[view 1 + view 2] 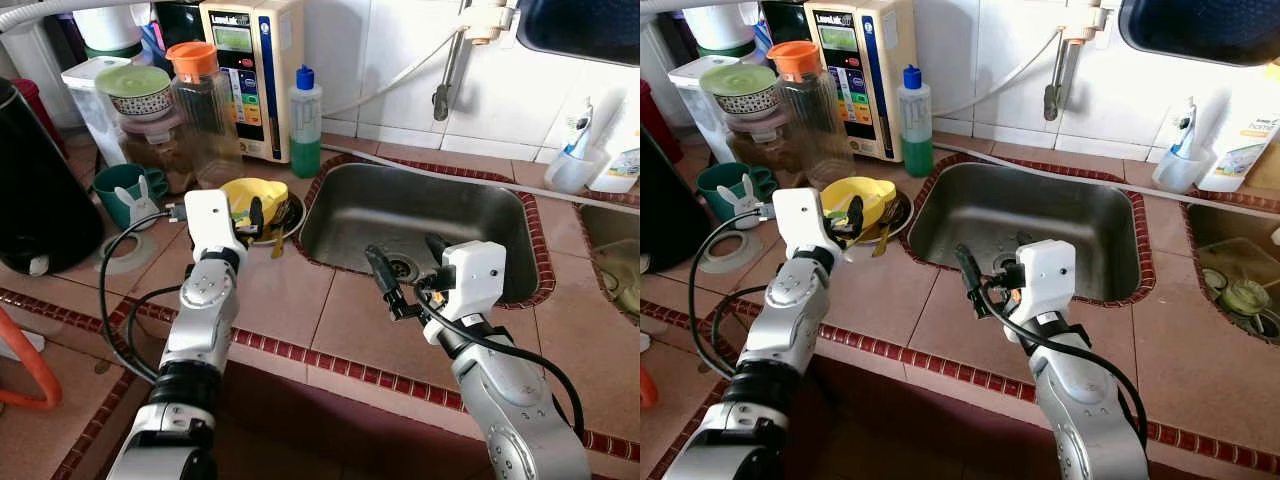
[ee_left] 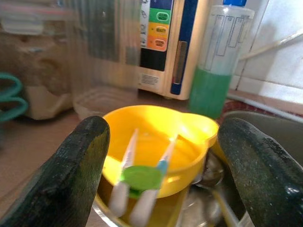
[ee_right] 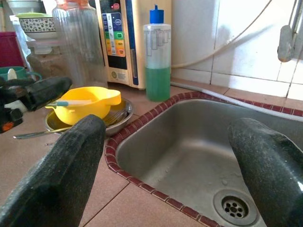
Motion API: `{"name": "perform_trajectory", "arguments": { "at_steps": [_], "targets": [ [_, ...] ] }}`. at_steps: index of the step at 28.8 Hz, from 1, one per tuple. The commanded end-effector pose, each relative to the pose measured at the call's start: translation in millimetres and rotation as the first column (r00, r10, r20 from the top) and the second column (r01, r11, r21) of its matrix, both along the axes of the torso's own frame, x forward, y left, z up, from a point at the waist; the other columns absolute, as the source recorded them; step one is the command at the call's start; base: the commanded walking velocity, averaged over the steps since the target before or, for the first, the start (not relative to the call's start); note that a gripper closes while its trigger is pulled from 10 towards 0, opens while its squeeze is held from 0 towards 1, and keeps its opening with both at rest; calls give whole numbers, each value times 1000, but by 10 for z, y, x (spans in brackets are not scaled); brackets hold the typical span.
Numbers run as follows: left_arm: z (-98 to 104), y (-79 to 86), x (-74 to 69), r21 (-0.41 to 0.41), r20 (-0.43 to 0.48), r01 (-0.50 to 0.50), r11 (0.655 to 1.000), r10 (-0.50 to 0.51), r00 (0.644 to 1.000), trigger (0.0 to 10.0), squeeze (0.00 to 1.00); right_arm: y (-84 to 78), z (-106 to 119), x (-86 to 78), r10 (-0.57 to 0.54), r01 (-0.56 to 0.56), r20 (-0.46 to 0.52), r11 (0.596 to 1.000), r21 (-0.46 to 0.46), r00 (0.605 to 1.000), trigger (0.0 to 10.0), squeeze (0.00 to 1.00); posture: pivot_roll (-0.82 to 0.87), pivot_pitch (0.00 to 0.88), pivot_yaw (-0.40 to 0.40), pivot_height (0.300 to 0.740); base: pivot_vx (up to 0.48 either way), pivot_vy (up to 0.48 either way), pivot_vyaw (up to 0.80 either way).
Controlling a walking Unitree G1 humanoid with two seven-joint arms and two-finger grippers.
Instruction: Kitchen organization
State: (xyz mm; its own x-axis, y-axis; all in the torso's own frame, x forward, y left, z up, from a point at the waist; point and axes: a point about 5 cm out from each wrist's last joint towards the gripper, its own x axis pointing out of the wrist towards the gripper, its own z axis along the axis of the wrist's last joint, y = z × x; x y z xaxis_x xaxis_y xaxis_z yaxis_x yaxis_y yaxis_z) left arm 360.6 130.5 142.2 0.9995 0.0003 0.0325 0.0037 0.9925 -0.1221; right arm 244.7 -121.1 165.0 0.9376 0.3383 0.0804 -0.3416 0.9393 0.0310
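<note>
The left gripper (image 1: 257, 214) sits left of centre in the left eye view, its two black fingers spread apart with nothing between them, aimed at the yellow bowl (image 1: 256, 196) just ahead. In the left wrist view the fingers (image 2: 71, 165) frame that bowl, and a green-and-white utensil (image 2: 137, 182) leans against its near rim. The yellow bowl rests in a shallow metal dish (image 1: 892, 222) on the tiled surface (image 1: 290, 300), just beside the left edge of the sink (image 1: 420, 225).

The right gripper (image 1: 395, 275) hovers at centre frame over the near rim of the sink, its fingers held apart and empty; the right wrist view looks between them into the steel basin toward the drain (image 3: 235, 206).

Behind the yellow bowl, in the upper left of the frame, stand a clear jug with an orange lid (image 1: 200, 100), a cream wall appliance with coloured buttons (image 1: 250, 70) and a bottle of green liquid with a blue cap (image 1: 305, 120). Farther left are a patterned bowl with a green lid (image 1: 135, 90) stacked on containers and a green mug (image 1: 120, 190). A white cup (image 1: 575, 165) stands at the upper right, beyond the sink.
</note>
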Motion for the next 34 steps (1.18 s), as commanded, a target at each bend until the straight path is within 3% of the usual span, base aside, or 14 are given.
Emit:
{"name": "perform_trajectory", "arguments": {
  "at_steps": [1, 2, 3, 4, 5, 6, 7, 8, 34],
  "targets": [
    [-20, -12, 18, -25, -16, 9, 1000, -10, 1000, 10000, 0, 10, 69, -29, 9, -9, 26, 1000, 3, 1000, 10000, 0, -26, 0, 23, 740, 0, 0, 0],
    [-20, -12, 18, -25, -16, 9, 1000, -10, 1000, 10000, 0, 10, 69, -29, 9, -9, 26, 1000, 3, 1000, 10000, 0, -26, 0, 23, 740, 0, 0, 0],
    [-29, -17, 20, -32, -20, 14, 999, -15, 1000, 9373, 0, 13, 68, -31, 9, -9, 26, 1000, 2, 1000, 10000, 0, -26, 0, 25, 740, 0, 0, 0],
    [-42, -20, 25, -45, -25, 18, 999, -19, 1000, 3961, 0, 17, 66, -34, 10, -10, 26, 1000, 1, 1000, 10000, 0, -26, 0, 24, 740, 0, 0, 0],
    [-45, -21, 26, -49, -26, 18, 999, -19, 999, 3961, 0, 17, 65, -34, 10, -10, 26, 1000, 0, 1000, 10000, 0, -26, 0, 24, 740, 0, 0, 0],
    [-48, -20, 26, -59, -29, 17, 998, -18, 999, 1725, 0, 17, 65, -36, 10, -10, 26, 1000, 0, 1000, 10000, 0, -26, 0, 23, 740, 0, 0, 0],
    [-48, -20, 26, -59, -29, 17, 998, -18, 999, 1725, 0, 17, 65, -36, 10, -10, 26, 1000, 0, 1000, 10000, 0, -26, 0, 23, 740, 0, 0, 0],
    [-49, -14, 28, -66, -30, 13, 998, -15, 999, 0, 0, 18, 65, -36, 9, -9, 26, 1000, 0, 1000, 10000, 0, -25, 0, 23, 740, 0, 0, 0],
    [-36, 36, 61, -80, -17, -3, 997, 2, 1000, 0, 0, -6, 47, -36, 0, 0, 22, 1000, -16, 1000, 10000, 0, -28, 0, 20, 740, 0, 0, 0]
  ]
}}
